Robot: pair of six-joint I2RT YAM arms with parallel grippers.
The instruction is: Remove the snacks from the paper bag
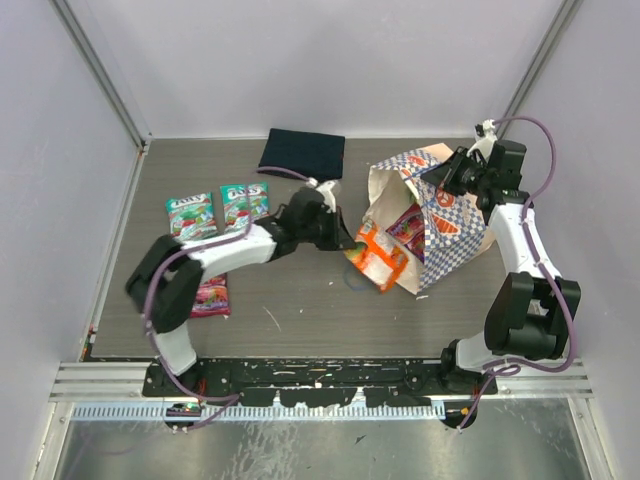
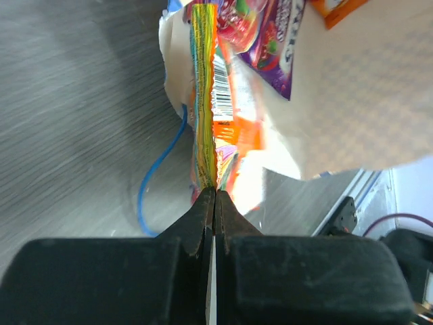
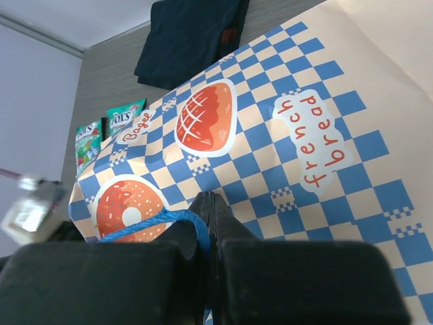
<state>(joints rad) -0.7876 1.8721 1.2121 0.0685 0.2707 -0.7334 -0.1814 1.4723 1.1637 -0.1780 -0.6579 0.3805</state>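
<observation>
My left gripper (image 2: 215, 195) is pinched shut on the near edge of the orange pouch (image 2: 203, 101), which stands edge-on between the fingers and is half out of the bag (image 1: 447, 238). The bag lies on its side with its mouth facing left. My right gripper (image 3: 208, 202) is closed on the blue cord (image 3: 166, 218) at the bag's upper wall.

To do this pull well, I'd draw the left gripper straight back, leftward and low over the table (image 1: 300, 300), and go slowly because the bite is only on the seam. The right should hold firm so the bag doesn't follow. I'd also watch the purple pouch (image 1: 408, 228) just behind, which may ride out with it.

The left arm reaches rightward from its base, forearm low, wrist aimed into the mouth. The right arm is folded upward, wrist bent left over the bag.

Already out at the table's left are 3: a teal pouch (image 1: 192, 215), its twin (image 1: 245, 200) and a pink pouch (image 1: 210, 295).
</observation>
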